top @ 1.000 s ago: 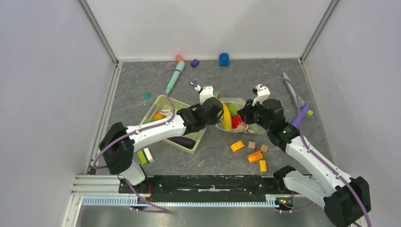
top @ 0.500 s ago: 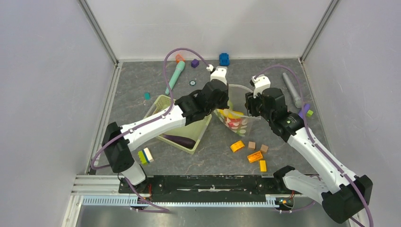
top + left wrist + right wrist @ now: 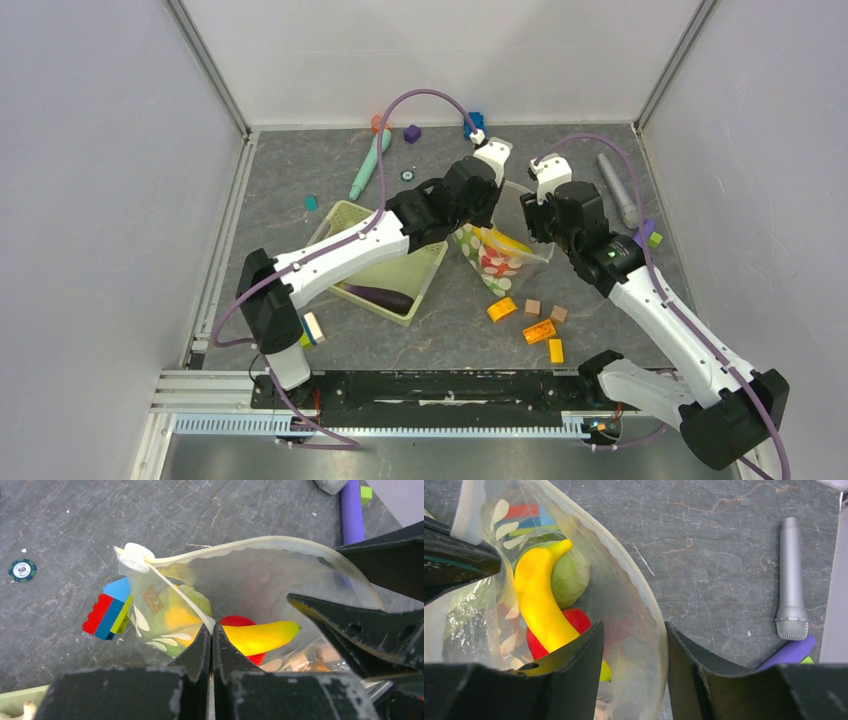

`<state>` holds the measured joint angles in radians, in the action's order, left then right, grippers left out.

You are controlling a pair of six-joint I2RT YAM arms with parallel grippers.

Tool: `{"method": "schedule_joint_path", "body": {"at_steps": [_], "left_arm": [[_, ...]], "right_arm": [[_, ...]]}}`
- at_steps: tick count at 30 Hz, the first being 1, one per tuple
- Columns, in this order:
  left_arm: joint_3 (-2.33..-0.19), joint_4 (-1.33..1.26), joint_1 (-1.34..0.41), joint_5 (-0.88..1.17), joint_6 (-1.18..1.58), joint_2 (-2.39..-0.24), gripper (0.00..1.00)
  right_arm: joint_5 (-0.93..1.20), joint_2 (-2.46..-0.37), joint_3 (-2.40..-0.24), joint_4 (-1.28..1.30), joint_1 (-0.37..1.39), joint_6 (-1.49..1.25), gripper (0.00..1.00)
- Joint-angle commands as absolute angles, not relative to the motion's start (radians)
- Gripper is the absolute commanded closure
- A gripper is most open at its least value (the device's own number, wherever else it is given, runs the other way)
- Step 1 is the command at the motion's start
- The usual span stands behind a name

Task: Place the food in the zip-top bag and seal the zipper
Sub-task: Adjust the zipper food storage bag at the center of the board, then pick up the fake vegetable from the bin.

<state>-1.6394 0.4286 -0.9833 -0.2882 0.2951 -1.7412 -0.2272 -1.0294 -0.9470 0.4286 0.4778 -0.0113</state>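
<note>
Midway through the bagging job: my left gripper [image 3: 210, 630] is pinched shut on the near lip of the zip-top bag [image 3: 495, 258], holding its mouth up between the two arms. My right gripper [image 3: 633, 627] has its fingers parted, with the far lip passing between them and not pinched.

A yellow banana [image 3: 541, 610], a red tomato [image 3: 579, 622] and a round green piece [image 3: 569, 577] are inside. The dark eggplant [image 3: 382, 297] lies in the basket [image 3: 412, 312], so I judge the loading unfinished. The zipper [image 3: 260, 542] gapes in a wide arc, and no part of the seal is made.

Room is tight. The basket sits just to the left of the bag. Orange and tan blocks [image 3: 502, 308] lie close on the near side, and a red-and-blue block [image 3: 107, 615] sits just beside the bag's far-left corner. To the right, a grey microphone [image 3: 617, 190] and a purple stick [image 3: 641, 235] lie near the right arm's wrist. The barest stretch of table [image 3: 300, 170] is far left, past the basket.
</note>
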Motion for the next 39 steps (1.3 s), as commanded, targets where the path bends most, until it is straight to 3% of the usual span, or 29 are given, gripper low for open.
{"method": "schedule_joint_path", "body": {"at_steps": [1, 5, 7, 9, 10, 13, 19, 29, 39], "left_arm": [[-1.692, 0.42, -0.976, -0.249, 0.182, -1.738, 0.98], [-1.715, 0.434, -0.953, -0.25, 0.18, -1.745, 0.96], [-1.726, 0.449, -0.937, -0.247, 0.183, -1.745, 0.84], [-1.726, 0.454, -0.927, -0.234, 0.175, -1.737, 0.63], [-1.725, 0.459, -0.925, -0.228, 0.169, -1.735, 0.43], [-1.718, 0.493, -0.924, -0.22, 0.164, -1.716, 0.01], [-1.585, 0.499, -0.92, -0.288, 0.253, -1.579, 0.0], [-1.147, 0.473, -0.804, -0.462, 0.558, -1.162, 0.0], [-1.042, 0.627, -0.582, -0.489, 0.754, -1.241, 0.0]], "right_arm": [[-0.199, -1.01, -0.961, 0.418, 0.479, 0.002, 0.55], [-0.2, -0.987, -0.968, 0.434, 0.479, -0.03, 0.86], [-0.236, -0.975, -0.975, 0.453, 0.478, -0.061, 0.93], [-0.282, -0.971, -0.984, 0.477, 0.479, -0.091, 0.96], [-0.305, -0.966, -0.988, 0.489, 0.479, -0.11, 0.97], [-0.326, -0.946, -0.983, 0.508, 0.479, -0.151, 0.98], [-0.245, -0.895, -0.917, 0.431, 0.479, -0.171, 0.99], [-0.155, -0.887, -0.839, 0.303, 0.479, -0.197, 0.99], [-0.115, -0.911, -0.816, 0.281, 0.479, -0.189, 0.98]]}}
